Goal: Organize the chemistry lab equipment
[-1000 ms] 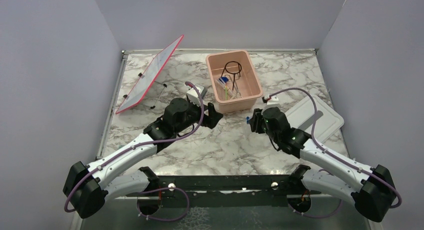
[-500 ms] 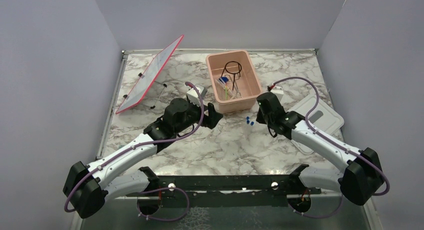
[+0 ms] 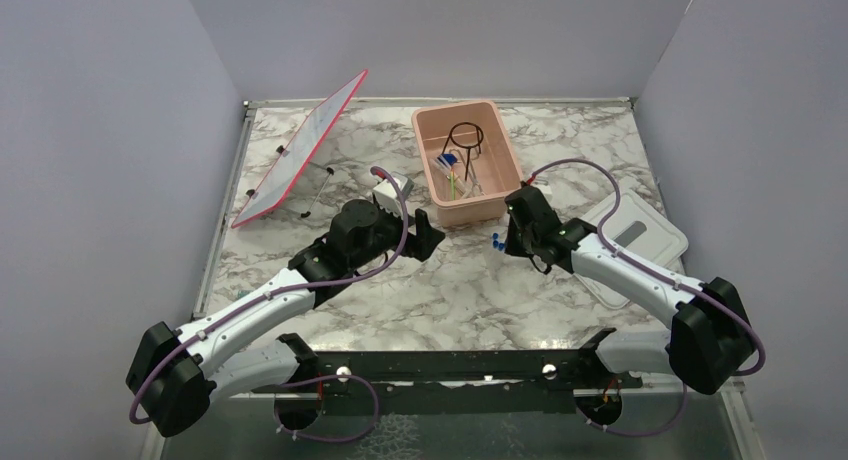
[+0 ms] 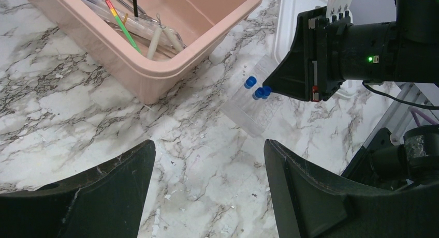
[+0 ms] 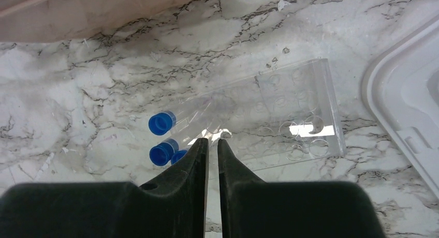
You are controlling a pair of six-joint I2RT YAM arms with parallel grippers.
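Observation:
A clear tube rack [image 5: 290, 108] with three blue-capped tubes [image 5: 162, 122] lies on the marble just in front of the pink tub [image 3: 470, 212]. My right gripper [image 5: 211, 140] is closed to a thin slit on the rack's clear plate beside the caps. The caps and gripper also show in the top view [image 3: 496, 242] and the left wrist view [image 4: 257, 88]. My left gripper [image 4: 207, 160] is wide open and empty over bare marble, left of the rack. In the tub lie a green-yellow stick [image 4: 121, 23], pipettes [image 4: 155, 39] and the black wire ring stand [image 3: 465, 135].
The white lid [image 3: 640, 235] lies flat right of my right arm. The red-edged panel [image 3: 300, 150] leans at the back left, with thin pale rods [image 3: 320, 185] on the table beside it. Grey walls close in the table.
My right arm came down a little and its wrist turned. The rack with the blue caps stayed at about the same spot. The left arm barely moved.

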